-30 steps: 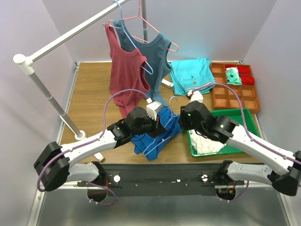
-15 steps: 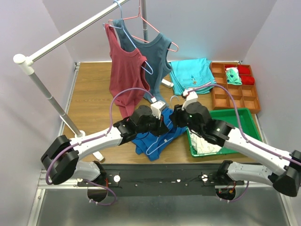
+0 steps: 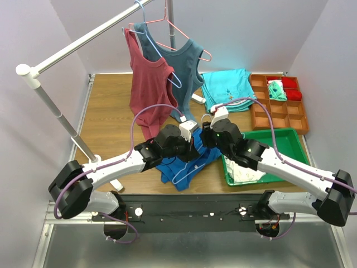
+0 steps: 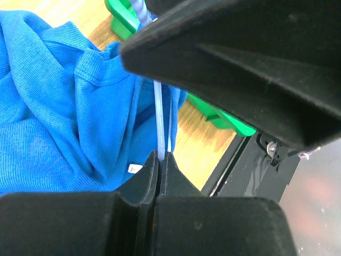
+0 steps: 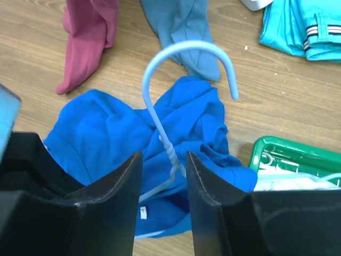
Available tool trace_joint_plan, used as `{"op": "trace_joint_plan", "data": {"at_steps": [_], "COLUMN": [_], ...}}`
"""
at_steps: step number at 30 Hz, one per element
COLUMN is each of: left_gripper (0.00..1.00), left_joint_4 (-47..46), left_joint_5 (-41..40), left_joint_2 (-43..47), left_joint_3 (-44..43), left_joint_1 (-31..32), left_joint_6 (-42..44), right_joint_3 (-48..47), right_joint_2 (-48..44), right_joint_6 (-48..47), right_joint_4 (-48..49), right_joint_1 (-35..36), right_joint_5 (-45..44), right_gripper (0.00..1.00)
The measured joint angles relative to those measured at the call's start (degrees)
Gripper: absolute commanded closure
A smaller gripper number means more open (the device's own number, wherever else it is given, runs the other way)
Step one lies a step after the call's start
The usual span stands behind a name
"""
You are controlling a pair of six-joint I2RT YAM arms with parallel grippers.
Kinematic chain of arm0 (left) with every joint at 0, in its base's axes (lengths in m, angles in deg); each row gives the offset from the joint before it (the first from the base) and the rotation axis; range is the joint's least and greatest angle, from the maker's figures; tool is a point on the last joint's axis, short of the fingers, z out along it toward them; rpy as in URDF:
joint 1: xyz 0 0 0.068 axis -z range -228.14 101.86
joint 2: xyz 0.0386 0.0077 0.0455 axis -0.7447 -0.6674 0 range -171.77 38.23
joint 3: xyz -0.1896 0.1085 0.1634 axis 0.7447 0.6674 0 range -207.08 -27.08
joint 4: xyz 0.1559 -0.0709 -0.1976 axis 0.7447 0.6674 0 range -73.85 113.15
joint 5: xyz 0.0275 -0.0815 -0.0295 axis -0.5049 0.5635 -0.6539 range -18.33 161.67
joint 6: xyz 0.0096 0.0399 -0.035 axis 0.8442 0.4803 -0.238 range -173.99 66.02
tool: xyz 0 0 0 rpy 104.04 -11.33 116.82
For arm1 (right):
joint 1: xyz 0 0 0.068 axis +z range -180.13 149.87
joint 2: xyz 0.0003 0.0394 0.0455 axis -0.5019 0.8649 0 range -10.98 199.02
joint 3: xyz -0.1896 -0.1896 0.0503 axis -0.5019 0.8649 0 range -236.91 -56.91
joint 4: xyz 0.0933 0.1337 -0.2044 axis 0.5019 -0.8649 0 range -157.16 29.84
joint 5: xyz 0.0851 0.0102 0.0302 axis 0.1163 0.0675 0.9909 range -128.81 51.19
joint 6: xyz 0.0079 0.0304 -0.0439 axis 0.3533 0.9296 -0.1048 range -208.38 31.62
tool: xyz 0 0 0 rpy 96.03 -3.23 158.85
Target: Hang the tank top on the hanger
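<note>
- At table centre, tank top (image 3: 177,166) lies crumpled on the wood, just left of green tray (image 5: 277,145).
- Hanger (image 5: 160,122) sits over it, long axis near-left to far-right, hook at far end, hook tip curling down-right in right wrist view.
- Green tray: white cloth (image 5: 287,184) inside.
- Brown divider box (image 3: 279,117): red rolls (image 3: 290,84) and green-white cloth (image 3: 276,89) in far cells.
- L gripper (image 4: 159,160): fingers pinched tight on hanger wire.
- R gripper (image 5: 162,160): part open, hanger neck btw fingers, contact unclear.

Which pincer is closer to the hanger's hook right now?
Right. The right pincer sits open astride the hanger neck just below the hook; the left pincer is shut on the wire farther from it, beside the tank top.
</note>
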Motion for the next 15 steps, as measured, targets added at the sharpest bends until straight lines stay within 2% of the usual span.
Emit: {"op": "trace_joint_plan", "data": {"at_steps": [3, 9, 12, 15], "left_gripper": [1.0, 1.0, 1.0, 1.0], "left_joint_4": [0.42, 1.57, 2.14, 2.34], "left_joint_5": [0.0, -0.02, -0.31, -0.44], "left_joint_2": [0.13, 0.68, 0.74, 0.87], "left_joint_3": [-0.15, -0.44, -0.63, -0.63], "left_joint_1": [0.09, 0.52, 0.57, 0.57], "left_joint_6": [0.28, 0.9, 0.7, 0.74], "right_joint_3": [-0.9, -2.58, -3.1, -3.19], "right_joint_2": [0.9, 3.39, 4.22, 4.57], "right_joint_6": [-0.52, -1.46, -1.51, -1.51], "right_joint_4": [0.28, 0.74, 0.83, 0.92], "right_joint_1": [0.0, 0.0, 0.0, -0.04], "right_joint_5": [-0.37, -0.63, -0.94, -1.11], "right_gripper": [0.48, 0.48, 0.51, 0.58]}}
